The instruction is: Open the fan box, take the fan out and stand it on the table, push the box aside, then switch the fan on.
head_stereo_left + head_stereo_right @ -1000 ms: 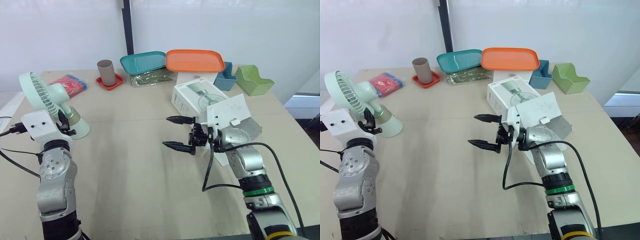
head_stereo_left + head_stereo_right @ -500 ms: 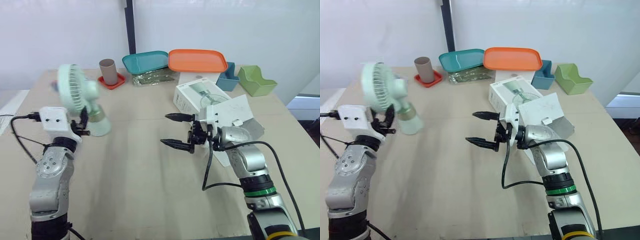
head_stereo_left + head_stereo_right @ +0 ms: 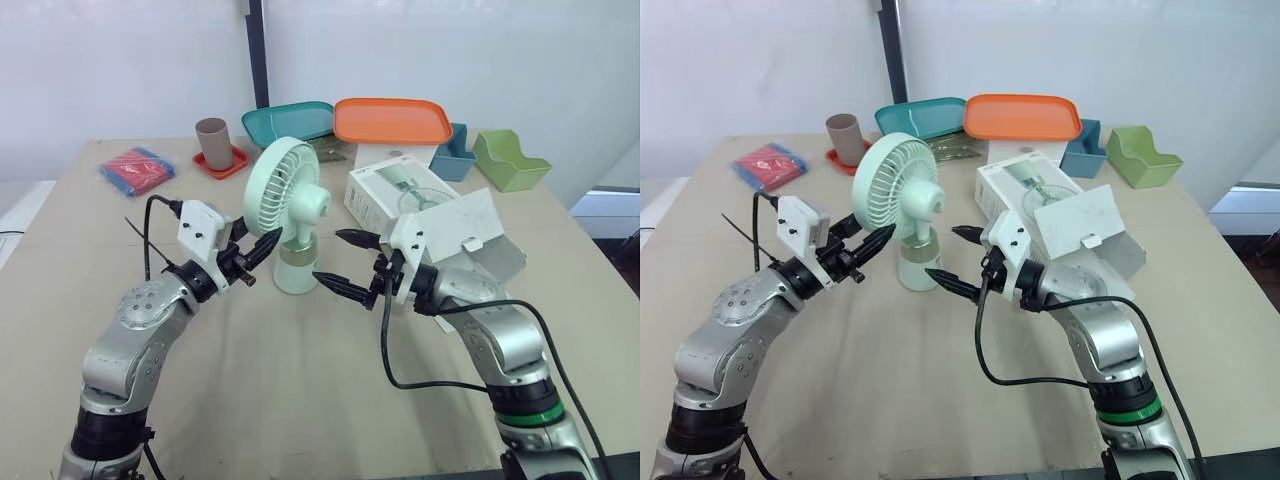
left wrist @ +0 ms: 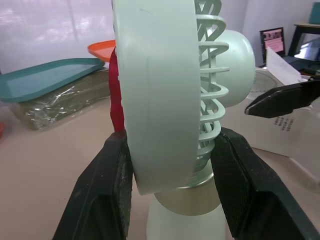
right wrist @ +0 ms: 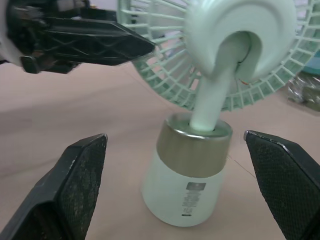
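Note:
The pale green fan (image 3: 287, 203) is held over the middle of the table, its white and gold base (image 5: 187, 175) off the tabletop. My left gripper (image 3: 266, 241) is shut on the fan's round cage, one black finger (image 4: 107, 190) on each side of the rim. My right gripper (image 3: 330, 257) is open just right of the base, its fingertips (image 5: 80, 170) spread wide on either side of it without touching. The white fan box (image 3: 398, 190) lies behind my right arm with its flap (image 3: 455, 225) open.
Along the back edge stand a brown cup (image 3: 212, 143) on a red coaster, a teal tray (image 3: 288, 122), an orange tray (image 3: 392, 120), a blue bin (image 3: 455, 155) and a green bin (image 3: 510, 160). A red and blue packet (image 3: 137, 168) lies at the far left.
My left gripper has carried the fan from the table's left edge to the middle. My right gripper has shifted slightly left toward the fan's base and stays open.

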### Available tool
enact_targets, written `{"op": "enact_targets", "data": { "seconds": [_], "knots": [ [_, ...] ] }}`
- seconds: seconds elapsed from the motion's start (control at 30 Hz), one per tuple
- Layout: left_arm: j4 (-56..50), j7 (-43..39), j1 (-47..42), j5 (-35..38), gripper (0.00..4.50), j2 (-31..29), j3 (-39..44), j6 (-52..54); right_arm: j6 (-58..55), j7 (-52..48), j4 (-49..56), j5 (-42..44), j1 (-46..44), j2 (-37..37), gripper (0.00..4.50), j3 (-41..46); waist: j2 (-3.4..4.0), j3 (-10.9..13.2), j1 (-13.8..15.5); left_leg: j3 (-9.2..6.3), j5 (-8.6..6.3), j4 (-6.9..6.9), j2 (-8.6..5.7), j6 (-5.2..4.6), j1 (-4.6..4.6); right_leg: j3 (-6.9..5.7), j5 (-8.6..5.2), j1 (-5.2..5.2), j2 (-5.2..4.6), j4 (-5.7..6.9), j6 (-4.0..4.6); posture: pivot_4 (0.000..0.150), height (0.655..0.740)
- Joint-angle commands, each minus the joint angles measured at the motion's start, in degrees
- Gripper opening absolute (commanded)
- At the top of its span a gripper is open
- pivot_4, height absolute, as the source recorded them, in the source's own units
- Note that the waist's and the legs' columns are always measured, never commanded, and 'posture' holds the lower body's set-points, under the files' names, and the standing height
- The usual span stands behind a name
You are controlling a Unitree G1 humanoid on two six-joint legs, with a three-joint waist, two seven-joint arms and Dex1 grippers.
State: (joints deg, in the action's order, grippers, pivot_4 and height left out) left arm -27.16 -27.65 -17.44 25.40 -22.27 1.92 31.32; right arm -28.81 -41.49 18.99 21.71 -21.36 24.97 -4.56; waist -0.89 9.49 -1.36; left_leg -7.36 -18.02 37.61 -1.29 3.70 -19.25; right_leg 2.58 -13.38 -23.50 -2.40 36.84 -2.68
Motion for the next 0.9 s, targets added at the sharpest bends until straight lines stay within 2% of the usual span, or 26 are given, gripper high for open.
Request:
{"op": "enact_targets", "data": {
  "seconds": [0.03,0.4,0.9],
  "knots": [
    [0.80,-2.50,-1.07,0.59,1.95,-0.20,-0.64,-2.46,-1.75,3.47,3.77,0.70,1.48,-0.57,4.50,1.61,0.00,0.00,0.00,0.00,0.00,0.00,0.00,0.00,0.01,0.00,0.00,0.01,0.01,0.00,0.00,0.150,0.7400],
    [3.48,-10.02,-1.47,4.74,1.95,-0.83,-0.32,-2.76,-4.89,9.04,5.35,-0.19,0.52,-3.08,4.50,-0.94,0.01,0.00,0.00,-0.05,-0.02,0.00,0.00,-0.04,0.00,-0.02,-0.03,0.02,0.02,-0.01,-0.04,0.150,0.7400],
    [5.53,-9.42,-1.07,1.59,1.95,-1.05,-1.55,-6.22,-10.50,13.84,8.33,1.82,-1.78,-6.26,4.50,-1.50,0.02,-0.01,0.00,-0.06,-0.12,0.00,0.01,-0.22,0.03,-0.02,-0.03,0.03,0.02,0.00,-0.04,0.150,0.7400]
  ]
}}
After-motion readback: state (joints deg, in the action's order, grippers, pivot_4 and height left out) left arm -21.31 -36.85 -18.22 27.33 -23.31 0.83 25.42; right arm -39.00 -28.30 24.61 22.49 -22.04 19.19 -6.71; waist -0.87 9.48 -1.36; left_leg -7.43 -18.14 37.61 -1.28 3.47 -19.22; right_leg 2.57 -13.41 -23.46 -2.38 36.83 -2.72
